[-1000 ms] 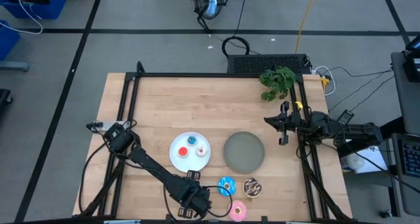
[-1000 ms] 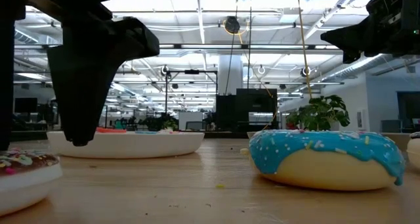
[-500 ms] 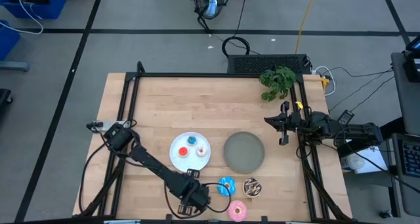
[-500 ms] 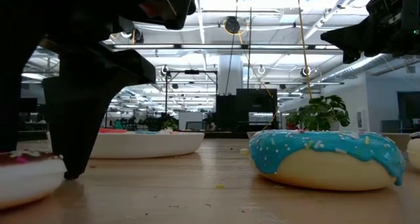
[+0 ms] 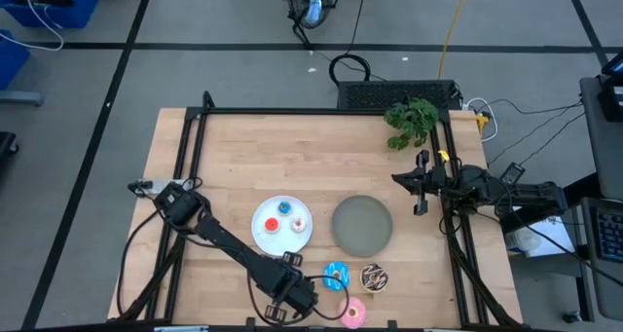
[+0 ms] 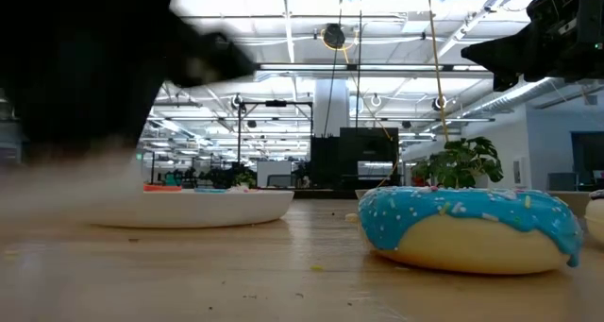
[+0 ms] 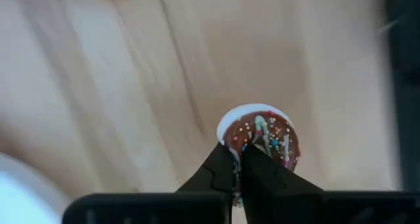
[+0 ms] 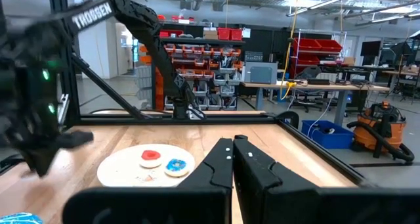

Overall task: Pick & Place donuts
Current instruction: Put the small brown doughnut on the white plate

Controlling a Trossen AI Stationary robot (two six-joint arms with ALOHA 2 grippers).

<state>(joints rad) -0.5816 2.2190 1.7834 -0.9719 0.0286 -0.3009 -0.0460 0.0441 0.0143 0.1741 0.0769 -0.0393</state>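
The left gripper [image 7: 237, 175] has its jaws pinched on the rim of the round chocolate sprinkled toy donut [image 7: 262, 135] near the table's front edge; the grey round plate [image 5: 362, 224] lies farther back, toward the idle right gripper [image 8: 233, 152], whose jaws are pressed together

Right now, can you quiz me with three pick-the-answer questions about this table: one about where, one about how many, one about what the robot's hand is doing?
1. Where do the tiny toy ring donuts lie?
A. on the round white plate
B. in a red bowl
C. on a black tray

2. How many lie there?
A. one
B. three
C. six

3. The left gripper is:
A. wide open
B. shut on a small brown sprinkled donut
C. holding a spoon

Answers: A, they sit on the white plate; B, one red, one blue, one whitish; B, its fingers pinch the donut's edge. The right gripper waits shut at the table's right side.
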